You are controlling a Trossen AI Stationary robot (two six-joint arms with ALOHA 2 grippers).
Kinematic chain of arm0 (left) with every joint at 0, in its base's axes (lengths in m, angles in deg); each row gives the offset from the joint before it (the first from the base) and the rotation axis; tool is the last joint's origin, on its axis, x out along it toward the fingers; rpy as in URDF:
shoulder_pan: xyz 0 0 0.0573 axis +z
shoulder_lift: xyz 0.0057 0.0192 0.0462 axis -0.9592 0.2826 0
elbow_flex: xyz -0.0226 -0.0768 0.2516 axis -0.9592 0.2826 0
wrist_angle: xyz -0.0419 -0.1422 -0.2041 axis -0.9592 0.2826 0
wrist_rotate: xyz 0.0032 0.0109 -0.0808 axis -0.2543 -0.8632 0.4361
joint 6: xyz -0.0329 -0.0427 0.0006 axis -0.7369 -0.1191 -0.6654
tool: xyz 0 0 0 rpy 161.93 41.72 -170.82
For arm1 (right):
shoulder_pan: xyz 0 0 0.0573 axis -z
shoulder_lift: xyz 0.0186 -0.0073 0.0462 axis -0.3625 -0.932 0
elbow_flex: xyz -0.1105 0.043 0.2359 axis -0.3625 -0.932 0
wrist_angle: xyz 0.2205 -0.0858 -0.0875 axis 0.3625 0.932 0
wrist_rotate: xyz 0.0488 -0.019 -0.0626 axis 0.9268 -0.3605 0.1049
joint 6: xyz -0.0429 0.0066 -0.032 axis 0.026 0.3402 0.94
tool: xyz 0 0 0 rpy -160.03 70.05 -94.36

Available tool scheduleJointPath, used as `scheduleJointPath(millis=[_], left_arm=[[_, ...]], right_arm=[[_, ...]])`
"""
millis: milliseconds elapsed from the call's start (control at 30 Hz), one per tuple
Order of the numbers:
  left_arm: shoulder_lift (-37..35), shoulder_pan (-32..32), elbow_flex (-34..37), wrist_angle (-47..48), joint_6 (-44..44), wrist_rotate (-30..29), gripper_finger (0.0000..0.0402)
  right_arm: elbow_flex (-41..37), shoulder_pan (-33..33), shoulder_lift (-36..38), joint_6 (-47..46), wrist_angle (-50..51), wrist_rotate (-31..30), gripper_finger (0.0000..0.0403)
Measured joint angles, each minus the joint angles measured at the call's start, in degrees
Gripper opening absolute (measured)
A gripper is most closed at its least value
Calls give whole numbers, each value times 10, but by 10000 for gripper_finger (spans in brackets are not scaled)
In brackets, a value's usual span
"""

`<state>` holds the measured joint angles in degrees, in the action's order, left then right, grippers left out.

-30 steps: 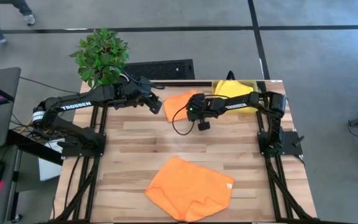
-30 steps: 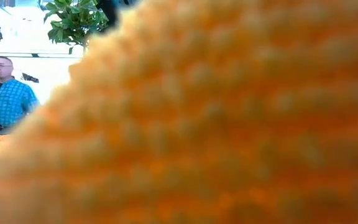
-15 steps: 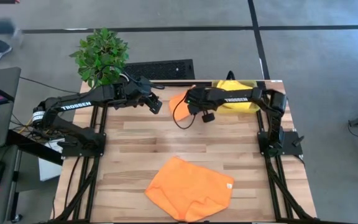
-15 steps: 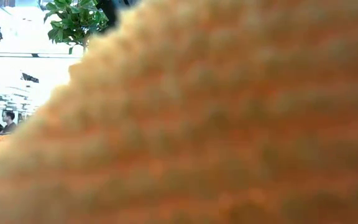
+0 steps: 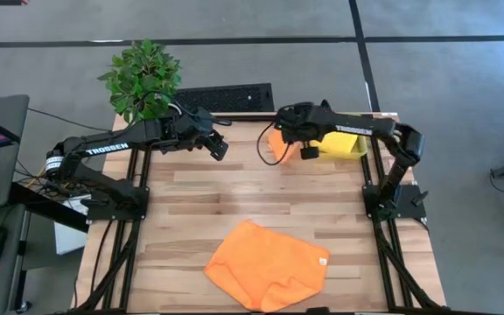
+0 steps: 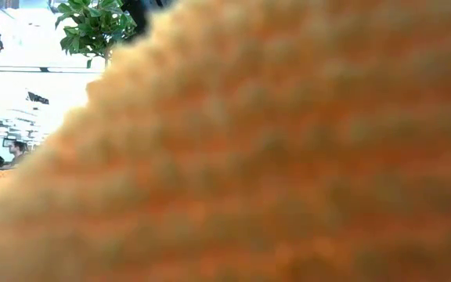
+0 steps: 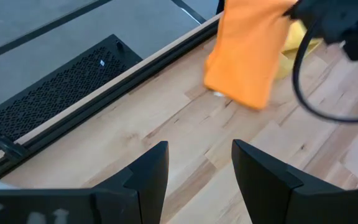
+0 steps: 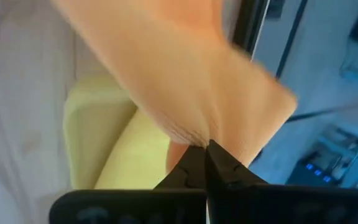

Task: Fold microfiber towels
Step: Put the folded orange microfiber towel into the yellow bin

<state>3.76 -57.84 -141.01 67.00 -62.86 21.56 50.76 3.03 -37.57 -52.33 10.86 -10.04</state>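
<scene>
An orange microfiber towel (image 7: 246, 55) hangs at the table's far middle, with my right gripper (image 5: 285, 133) shut on it. A yellow towel (image 5: 341, 144) lies bunched just to its right, by the far right corner. A second orange towel (image 5: 268, 264) lies rumpled near the front edge, so close to the low camera that it fills that view (image 6: 272, 157). My left gripper (image 5: 218, 145) waits open above the far left of the table, with bare wood between its fingers (image 7: 194, 167). My right gripper pinches a bunched bit of the orange towel (image 8: 194, 134) between its two shut fingers, slanting down from above. The cloth puckers at the fingertips and hangs slack below them. Its lower edge (image 7: 232, 98) is right at the wood; whether it touches, I cannot tell.
A potted plant (image 5: 143, 79) stands at the far left corner and a black grille (image 5: 226, 96) lies beyond the far edge. A dark cable (image 5: 268, 156) loops under my right wrist. Bare wood (image 5: 234, 188) lies between the arms and the near towel.
My right gripper has risen and gone toward the table's right edge, tipping more steeply down. The orange towel that lay flat at the far middle has come up with it, bunched, and now hangs.
</scene>
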Motion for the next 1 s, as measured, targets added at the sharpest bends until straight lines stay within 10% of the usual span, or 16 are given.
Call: scheduleJointPath(millis=[1000], left_arm=[[0, 0, 0, -1, 5, 21, 169]], right_arm=[[-193, 151, 103, -220, 101, -17, 8]])
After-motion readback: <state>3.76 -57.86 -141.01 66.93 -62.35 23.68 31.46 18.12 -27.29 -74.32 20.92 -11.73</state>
